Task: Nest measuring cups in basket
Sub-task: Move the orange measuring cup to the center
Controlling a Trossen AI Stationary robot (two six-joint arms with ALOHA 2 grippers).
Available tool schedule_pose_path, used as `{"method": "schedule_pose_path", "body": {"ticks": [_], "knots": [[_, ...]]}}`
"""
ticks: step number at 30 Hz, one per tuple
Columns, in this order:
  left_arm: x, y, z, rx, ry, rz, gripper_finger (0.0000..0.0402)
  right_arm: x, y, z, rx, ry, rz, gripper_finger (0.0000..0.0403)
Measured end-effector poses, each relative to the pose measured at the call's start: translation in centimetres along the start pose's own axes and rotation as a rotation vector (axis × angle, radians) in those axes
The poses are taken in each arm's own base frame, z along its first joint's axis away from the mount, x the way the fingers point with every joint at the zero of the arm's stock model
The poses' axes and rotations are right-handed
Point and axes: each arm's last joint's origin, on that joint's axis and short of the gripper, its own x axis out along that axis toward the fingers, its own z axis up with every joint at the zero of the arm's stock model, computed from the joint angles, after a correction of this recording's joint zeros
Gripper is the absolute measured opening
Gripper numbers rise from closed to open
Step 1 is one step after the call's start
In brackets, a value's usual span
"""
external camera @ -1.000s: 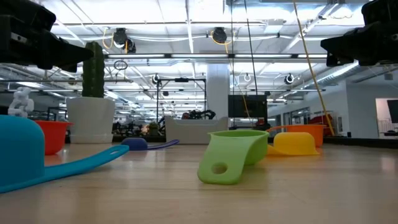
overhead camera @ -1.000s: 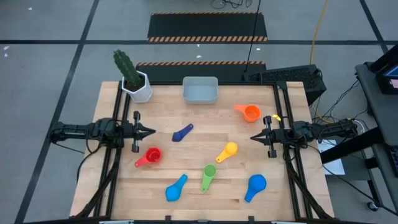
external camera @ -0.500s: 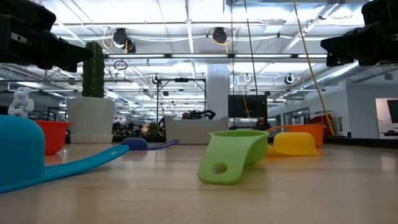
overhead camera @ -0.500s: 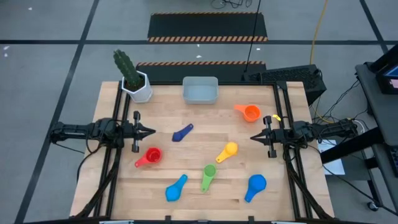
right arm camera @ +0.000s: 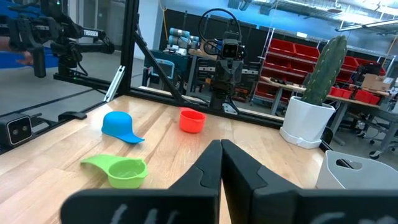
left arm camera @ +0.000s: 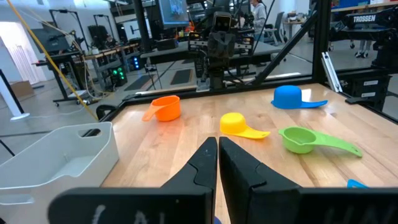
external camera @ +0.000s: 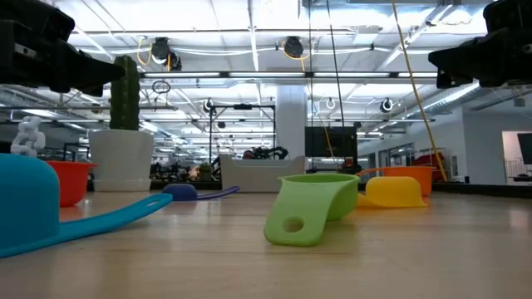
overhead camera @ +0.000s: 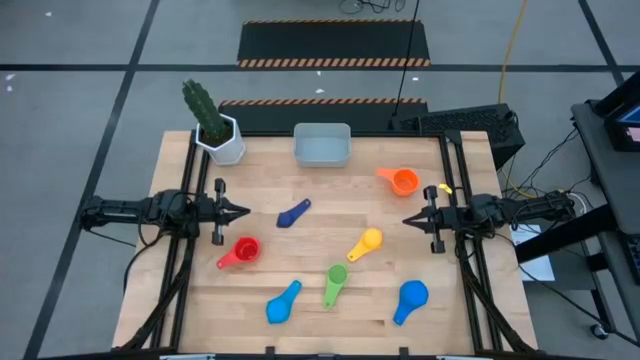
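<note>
7 plastic measuring cups lie scattered on the pale wooden table (overhead camera: 330, 190), all outside the pale grey-blue rectangular plastic basket (overhead camera: 322, 145).

The basket sits at the table's far edge, just beside the white hexagonal pot with a green cactus (overhead camera: 218, 130). From the basket: the orange round measuring cup (overhead camera: 401, 181) lies near, toward the right arm; the dark blue measuring cup (overhead camera: 293, 213) lies near, toward the left arm; the yellow measuring cup (overhead camera: 366, 243) and red measuring cup (overhead camera: 240, 251) lie farther; the green measuring cup (overhead camera: 334, 284) and 2 light blue measuring cups (overhead camera: 283, 303) (overhead camera: 410, 298) lie farthest, by the near edge. The left gripper (overhead camera: 243, 212) and right gripper (overhead camera: 408, 221) hover at opposite sides of the table, each with jaws pressed together, pinching nothing.
</note>
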Motion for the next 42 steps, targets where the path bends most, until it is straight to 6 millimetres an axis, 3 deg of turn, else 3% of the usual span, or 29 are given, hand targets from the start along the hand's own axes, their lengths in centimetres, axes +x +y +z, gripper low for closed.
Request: {"method": "schedule_pose_path", "body": {"ticks": [25, 32, 37, 42], "knots": [[0.0, 0.0, 0.0, 0.000, 0.001, 0.000, 0.0021, -0.3, -0.5, 2.5, 0.021, -0.261, -0.051, 0.0000], [0.0, 0.0, 0.0, 0.000, 0.000, 0.000, 0.0021, -1.5, -1.1, 5.1, 0.075, -0.551, -0.099, 0.0000], [0.0, 0.0, 0.0, 0.000, 0.001, 0.000, 0.0021, -1.4, -1.1, 5.2, 0.101, -0.537, -0.089, 0.0000], [0.0, 0.0, 0.0, 0.000, 0.001, 0.000, 0.0021, -1.6, -1.8, 8.3, 0.100, -0.585, -0.100, 0.0000]]}}
